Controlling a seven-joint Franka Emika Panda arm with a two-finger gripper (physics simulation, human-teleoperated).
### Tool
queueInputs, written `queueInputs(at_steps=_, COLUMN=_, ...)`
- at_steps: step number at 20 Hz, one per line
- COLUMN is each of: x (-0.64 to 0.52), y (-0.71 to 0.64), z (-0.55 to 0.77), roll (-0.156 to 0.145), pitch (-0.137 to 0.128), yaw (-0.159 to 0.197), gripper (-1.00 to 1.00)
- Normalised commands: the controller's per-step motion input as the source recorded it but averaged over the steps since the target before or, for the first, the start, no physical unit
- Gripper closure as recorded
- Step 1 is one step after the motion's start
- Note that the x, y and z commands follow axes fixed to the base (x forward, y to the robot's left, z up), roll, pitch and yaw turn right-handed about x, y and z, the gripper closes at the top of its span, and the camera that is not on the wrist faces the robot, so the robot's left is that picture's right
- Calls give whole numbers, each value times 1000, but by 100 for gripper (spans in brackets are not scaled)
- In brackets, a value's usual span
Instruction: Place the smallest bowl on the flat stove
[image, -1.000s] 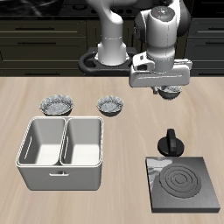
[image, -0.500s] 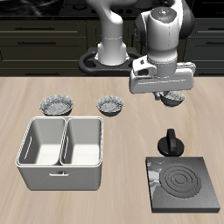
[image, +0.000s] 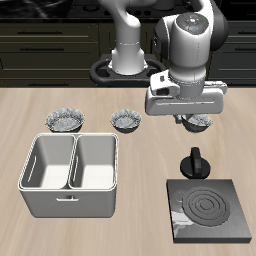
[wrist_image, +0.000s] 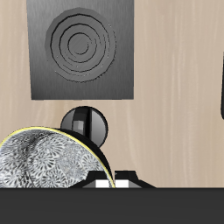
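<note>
Above the counter (image: 150, 150), partway between its far edge and the stove (image: 209, 208) at the near edge, the gripper (image: 195, 118) hangs clamped on the rim of the smallest bowl (image: 198, 121). Farther along the counter, two larger bowls (image: 65, 121) (image: 126, 120) sit beyond a grey bin (image: 70, 175).

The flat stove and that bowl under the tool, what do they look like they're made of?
The flat stove looks like dark grey brushed metal with a smooth, slightly glossy face and dark concentric rings; its black knob reads as matte plastic. The bowl at the tool looks like thin pressed metal, grey and shiny, with a crinkled, embossed pattern. These are renders, so that's a guess.
</note>
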Motion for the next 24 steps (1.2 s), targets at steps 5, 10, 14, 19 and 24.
queueInputs(at_steps=5, x=588, y=-41, z=208, roll=4, pitch=14, yaw=2, gripper=100)
queueInputs(at_steps=10, x=432, y=-67, z=222, roll=-20, pitch=-38, yaw=-22, gripper=100)
queueInputs(at_steps=14, x=466, y=-58, z=182, roll=6, pitch=-35, yaw=-13, gripper=100)
queueInputs(at_steps=19, x=308, y=2, z=123, roll=-8, pitch=-43, yaw=-13, gripper=100)
queueInputs(at_steps=24, x=391, y=-38, z=82, roll=-2, pitch=1, yaw=-20, gripper=100)
